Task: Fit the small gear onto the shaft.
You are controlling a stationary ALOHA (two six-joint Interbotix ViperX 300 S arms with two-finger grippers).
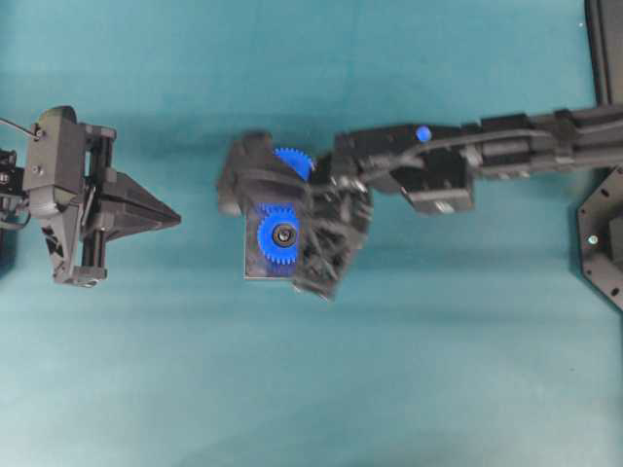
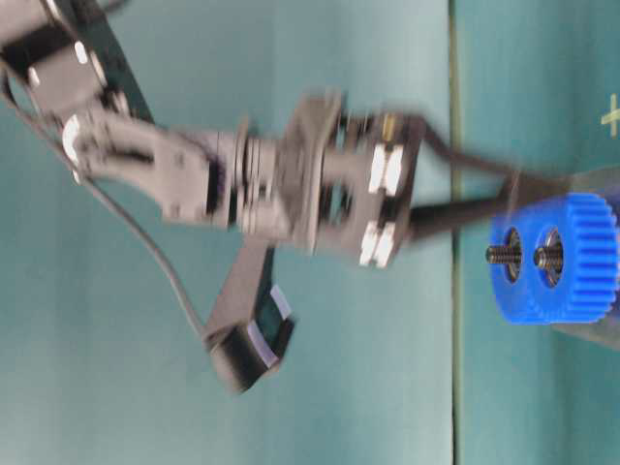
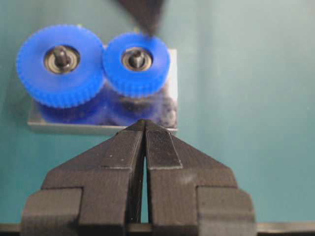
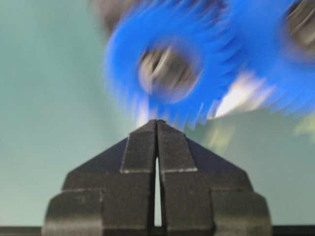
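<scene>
The small gear [image 3: 136, 61] sits on the grey plate [image 3: 98, 129] with the shaft [image 3: 137, 59] showing in its hub, teeth against the larger blue gear [image 3: 60, 64]. In the overhead view the small gear [image 1: 280, 235] lies below the larger gear [image 1: 294, 161], which is half hidden by the arm. My right gripper [image 4: 156, 122] is shut and empty, its tip at the rim of the blurred small gear [image 4: 167, 69]. That tip shows as a dark wedge in the left wrist view. My left gripper [image 3: 144, 123] is shut and empty, short of the plate's near edge, and shows at the left of the table [image 1: 178, 216].
The right arm [image 1: 438, 161] reaches in from the right over the plate [image 1: 255, 268]. Black equipment [image 1: 604, 243] stands at the right edge. Teal table surface lies all around the plate.
</scene>
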